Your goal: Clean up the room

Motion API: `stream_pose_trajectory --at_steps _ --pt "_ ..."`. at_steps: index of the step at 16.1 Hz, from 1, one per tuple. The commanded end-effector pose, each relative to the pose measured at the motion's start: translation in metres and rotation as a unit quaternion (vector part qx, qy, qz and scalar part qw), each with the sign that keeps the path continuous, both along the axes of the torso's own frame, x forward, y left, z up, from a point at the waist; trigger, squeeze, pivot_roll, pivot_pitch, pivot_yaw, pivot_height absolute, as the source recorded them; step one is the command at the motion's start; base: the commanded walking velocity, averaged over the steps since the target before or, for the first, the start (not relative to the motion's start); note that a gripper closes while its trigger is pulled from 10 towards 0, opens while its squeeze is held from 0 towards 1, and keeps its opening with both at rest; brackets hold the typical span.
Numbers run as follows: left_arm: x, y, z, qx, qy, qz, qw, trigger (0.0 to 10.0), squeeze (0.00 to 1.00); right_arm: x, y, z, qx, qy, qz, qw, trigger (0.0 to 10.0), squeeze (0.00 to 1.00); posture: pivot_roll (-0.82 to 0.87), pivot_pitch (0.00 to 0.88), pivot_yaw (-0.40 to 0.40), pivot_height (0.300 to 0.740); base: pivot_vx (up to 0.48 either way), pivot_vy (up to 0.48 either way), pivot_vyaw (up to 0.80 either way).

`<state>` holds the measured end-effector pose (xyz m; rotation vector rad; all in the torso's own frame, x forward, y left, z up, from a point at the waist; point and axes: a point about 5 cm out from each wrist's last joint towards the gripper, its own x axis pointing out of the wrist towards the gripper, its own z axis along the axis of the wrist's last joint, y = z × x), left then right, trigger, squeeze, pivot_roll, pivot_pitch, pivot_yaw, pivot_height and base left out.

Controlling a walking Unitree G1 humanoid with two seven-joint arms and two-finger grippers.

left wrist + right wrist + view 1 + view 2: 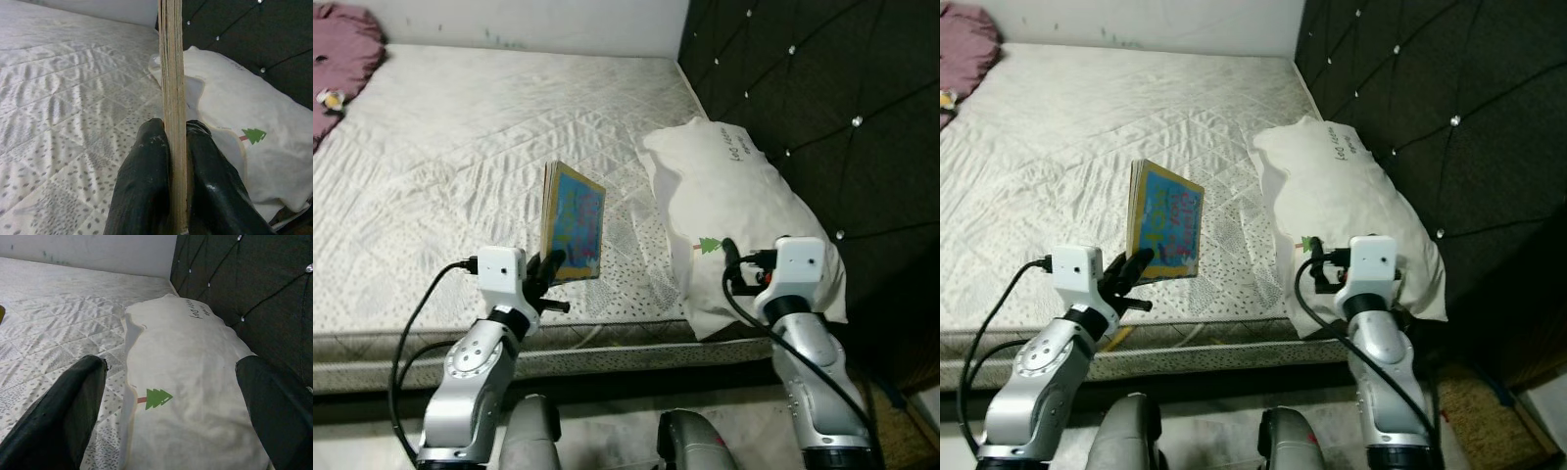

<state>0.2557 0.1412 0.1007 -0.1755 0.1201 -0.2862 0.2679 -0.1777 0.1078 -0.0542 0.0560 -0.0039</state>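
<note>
Lighting is even and fairly bright across the mattress (pixel 489 147); no single source can be fixed. The white pillow (pixel 734 206) runs close to overexposure, its folds faint. The dark headboard (pixel 822 88) reads near black, with small glints on its studs. Deep shadow lies under the bed edge. The 2 head views are sharp, without motion blur. In the wrist views the near fingers (pixel 146 191) are soft, slightly out of focus.
</note>
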Motion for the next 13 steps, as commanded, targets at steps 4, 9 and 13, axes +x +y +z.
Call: stream_pose_trajectory --at_steps 4,9,13 --pt "0.003 -0.0024 0.0144 -0.008 -0.036 -0.007 0.999 10.0 0.0 0.0017 -0.0018 0.0003 -0.006 0.004 -0.001 1.0 10.0 0.0 -0.04 0.03 -0.075 0.656 0.48 0.0 0.0" --pt "0.0035 -0.0025 0.015 -0.01 -0.038 -0.006 0.999 10.0 0.0 0.002 -0.0017 0.0004 -0.006 0.003 0.0 1.0 10.0 0.0 -0.04 0.028 -0.074 0.656 0.447 0.0 0.0" --pt "0.0053 -0.0005 0.0072 -0.038 0.005 0.024 0.999 10.0 0.0 0.0012 -0.0018 0.0 -0.006 0.003 0.0 1.0 10.0 0.0 -0.04 0.024 -0.073 0.656 0.0 0.0 0.0"
